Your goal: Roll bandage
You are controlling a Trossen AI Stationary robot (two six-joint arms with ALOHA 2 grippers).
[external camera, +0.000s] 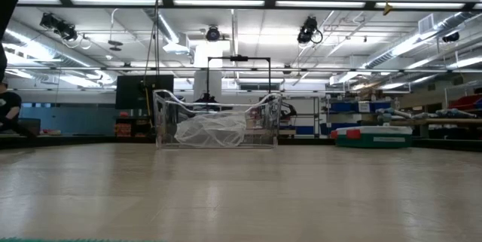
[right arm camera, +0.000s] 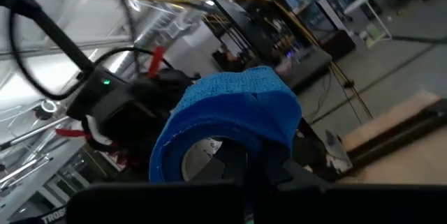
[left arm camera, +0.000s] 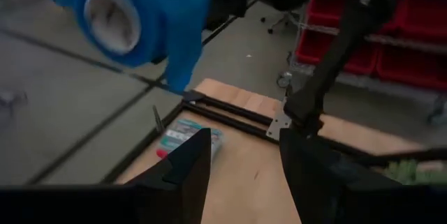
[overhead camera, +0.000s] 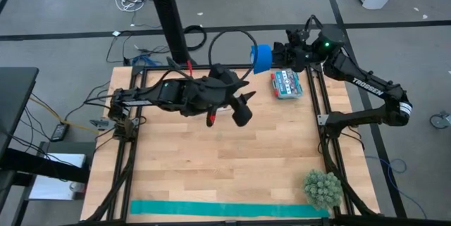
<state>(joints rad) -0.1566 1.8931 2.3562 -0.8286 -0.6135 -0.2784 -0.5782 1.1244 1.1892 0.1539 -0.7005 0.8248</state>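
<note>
Bandage: blue roll (overhead camera: 262,58), mostly wound with a loose tail hanging, held in the air above the table's far edge, likely so it stays wound.
Right gripper (overhead camera: 276,55): clamped on the roll.
Left gripper (overhead camera: 246,85): fingers parted, empty, just beside the roll.
Teal strip (overhead camera: 229,209): flat along the near edge, untouched.
</note>
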